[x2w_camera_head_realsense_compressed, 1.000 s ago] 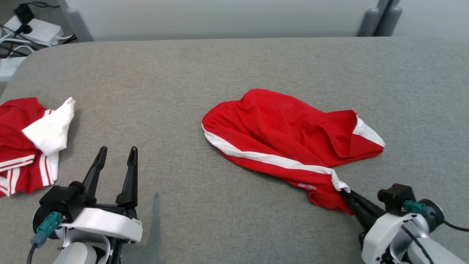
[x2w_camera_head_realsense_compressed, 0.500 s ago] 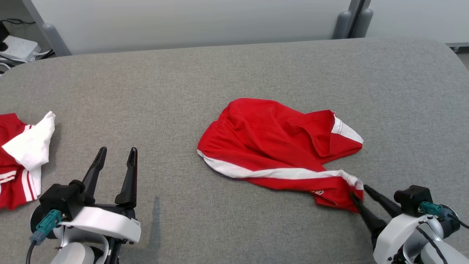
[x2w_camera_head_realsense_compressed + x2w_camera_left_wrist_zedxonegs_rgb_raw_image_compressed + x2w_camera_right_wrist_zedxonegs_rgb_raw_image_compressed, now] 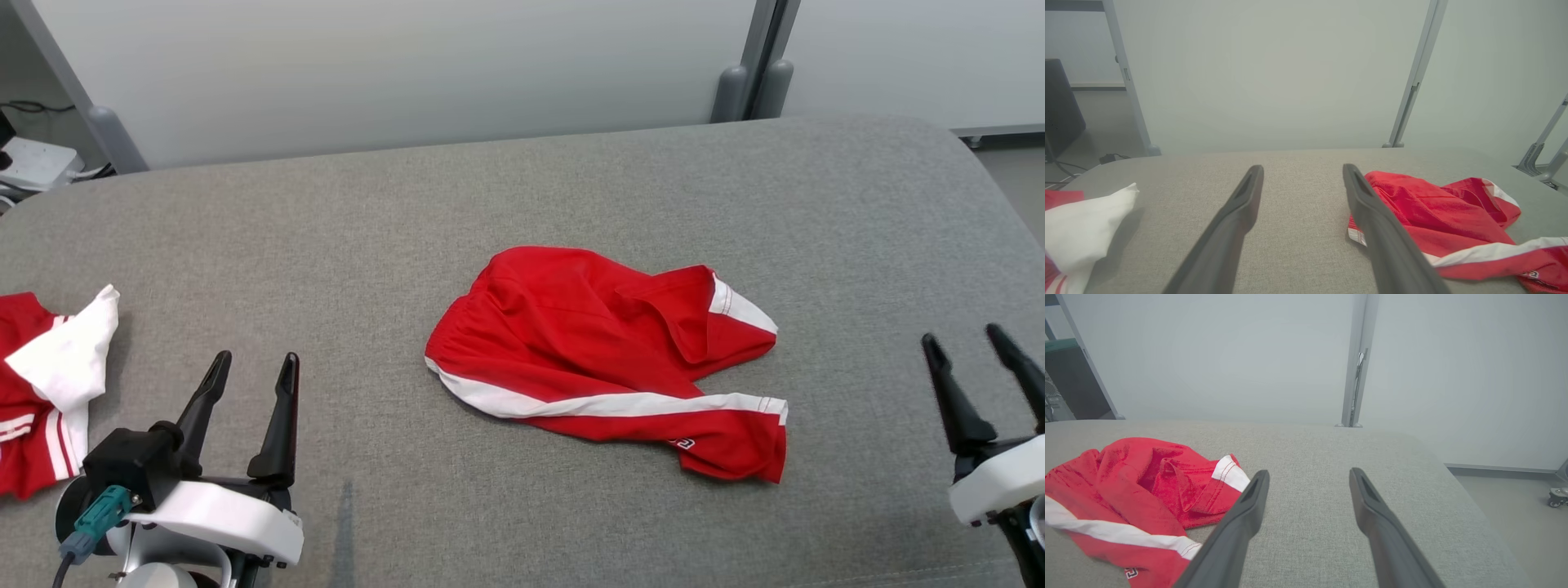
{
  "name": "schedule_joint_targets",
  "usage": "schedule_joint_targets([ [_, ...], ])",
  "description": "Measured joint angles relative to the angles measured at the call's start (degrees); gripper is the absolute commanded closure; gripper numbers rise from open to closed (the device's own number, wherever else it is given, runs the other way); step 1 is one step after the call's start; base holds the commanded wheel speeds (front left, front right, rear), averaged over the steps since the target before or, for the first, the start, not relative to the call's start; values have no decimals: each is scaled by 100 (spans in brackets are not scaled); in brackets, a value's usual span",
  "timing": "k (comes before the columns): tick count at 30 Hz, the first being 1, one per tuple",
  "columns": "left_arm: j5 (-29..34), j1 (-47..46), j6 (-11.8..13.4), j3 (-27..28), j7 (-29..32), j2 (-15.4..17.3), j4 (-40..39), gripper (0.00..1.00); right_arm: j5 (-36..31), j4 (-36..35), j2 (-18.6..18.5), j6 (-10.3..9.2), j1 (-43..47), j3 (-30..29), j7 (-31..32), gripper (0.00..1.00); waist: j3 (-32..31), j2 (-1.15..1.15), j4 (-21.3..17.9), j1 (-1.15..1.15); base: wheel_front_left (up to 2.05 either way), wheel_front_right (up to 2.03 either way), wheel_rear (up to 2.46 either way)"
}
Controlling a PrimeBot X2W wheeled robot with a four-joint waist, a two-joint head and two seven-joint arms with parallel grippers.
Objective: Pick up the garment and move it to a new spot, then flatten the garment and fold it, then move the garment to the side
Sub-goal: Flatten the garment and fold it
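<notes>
The red shorts lie crumpled between our left gripper and right gripper, touching neither. We hold both wide open, gripping nothing.

The left gripper and right gripper are each being shown with two long, dark, tapering fingers on a curved white shell. A teal connector with a dark cable is being seen at the left wrist.

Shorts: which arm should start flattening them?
Probably the right. The right gripper is open near the crumpled leg ends of the shorts, which need spreading; the left gripper faces the smoother waistband side.
</notes>
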Motion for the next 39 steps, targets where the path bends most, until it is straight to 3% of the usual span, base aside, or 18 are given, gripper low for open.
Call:
schedule_joint_targets([
  [6, 36, 145, 109, 0, 57, 142, -110, 0, -794, -750, 775, 0, 417, -1087, 158, 0, -199, 0, -67, 0, 0, 0, 0],
  [17, 91, 466, 363, -11, 157, 198, -249, 0, -1237, -1692, 1629, 0, 1333, -1347, 772, 0, -395, 0, -47, 0, 0, 0, 0],
  [28, 69, 747, 608, 197, 126, 240, -285, 0, -1274, -1951, 1880, 0, 1734, -1268, 968, 0, -397, 0, -41, 0, 0, 0, 0],
  [39, -21, 922, 664, 305, 48, 283, -285, 0, -1225, -1937, 1901, 0, 1805, -1090, 995, 0, -399, 0, 49, 0, 0, 0, 0],
])
